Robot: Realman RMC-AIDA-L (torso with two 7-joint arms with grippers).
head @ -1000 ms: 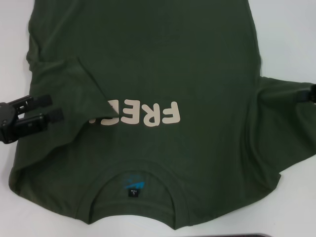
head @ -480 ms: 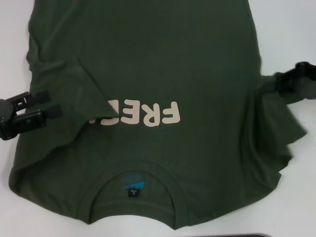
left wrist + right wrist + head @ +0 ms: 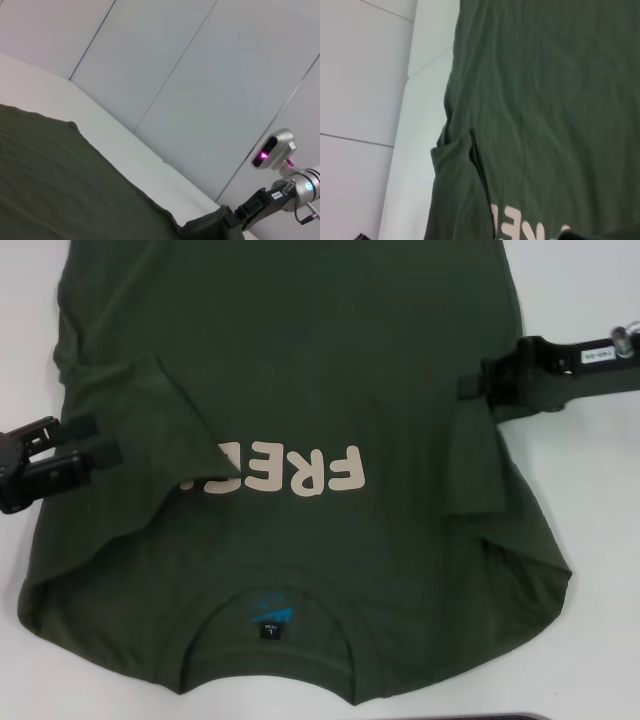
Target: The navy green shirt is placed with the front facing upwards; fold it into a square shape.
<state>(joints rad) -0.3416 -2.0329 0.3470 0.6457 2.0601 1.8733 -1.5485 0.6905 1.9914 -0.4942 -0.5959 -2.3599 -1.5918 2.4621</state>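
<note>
The navy green shirt (image 3: 300, 350) lies face up on the white table, its collar (image 3: 270, 645) and blue neck label (image 3: 268, 610) nearest me. Its left sleeve (image 3: 140, 410) is folded inward and covers the end of the cream lettering (image 3: 310, 472). My right gripper (image 3: 468, 387) is shut on the right sleeve (image 3: 478, 465), holding it lifted over the shirt's right side, the cloth hanging down from it. At the shirt's left edge my left gripper (image 3: 105, 437) stands open, holding nothing. The left wrist view shows the right gripper (image 3: 252, 210) pinching the cloth far off.
Bare white table (image 3: 590, 570) shows on both sides of the shirt. A dark edge (image 3: 520, 717) runs along the near border of the table. Grey wall panels (image 3: 200, 75) stand behind the table.
My right gripper has carried the right sleeve inward and upward from the table's right side, over the shirt body. The left gripper has drifted slightly outward.
</note>
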